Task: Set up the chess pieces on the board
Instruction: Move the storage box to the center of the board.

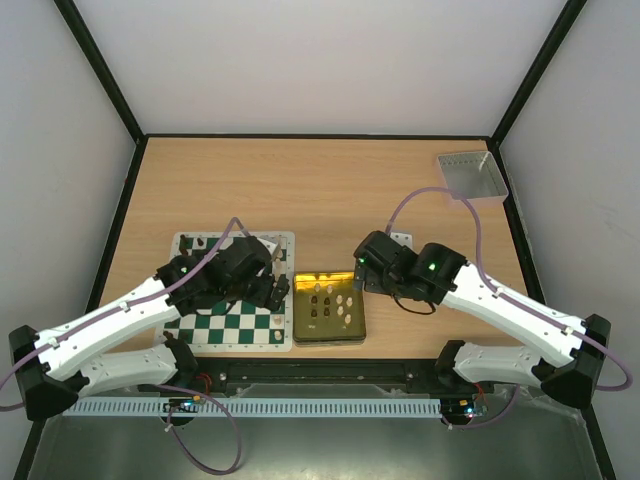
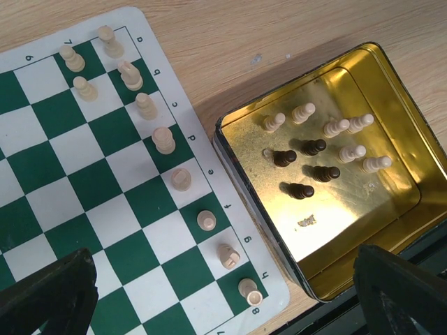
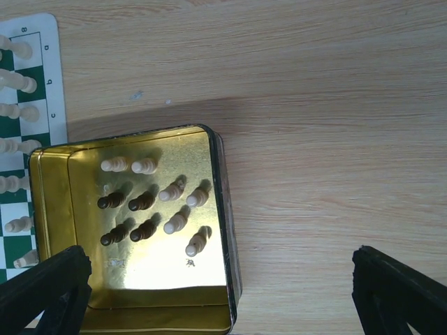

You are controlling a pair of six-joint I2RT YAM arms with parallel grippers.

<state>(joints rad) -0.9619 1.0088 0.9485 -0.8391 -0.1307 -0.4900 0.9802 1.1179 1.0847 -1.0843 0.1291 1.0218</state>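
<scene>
Left gripper [image 1: 275, 292]: hovering over green-and-white chess mat [image 1: 215, 325], jaws spread wide.
Right gripper [image 1: 360, 272]: hanging at gold metal tin [image 1: 300, 336]'s far right corner, jaws parted, empty.
Cream chess pieces [image 2: 163, 139]: lining mat's right edge.
Black chess pieces [image 2: 313, 147]: standing in tin.

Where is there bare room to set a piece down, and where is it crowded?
Free: the board's middle squares, left of its edge row of cream pieces; the table right of the yellow tray; the tray floor nearest the arms. Crowded: that edge row, and the mixed pieces clustered in the tray.

White arm links [image 1: 100, 335], black joints [image 1: 235, 262], lilac cables [image 1: 478, 235], green LED [image 1: 432, 267], black tool fingers [image 2: 49, 296].
</scene>
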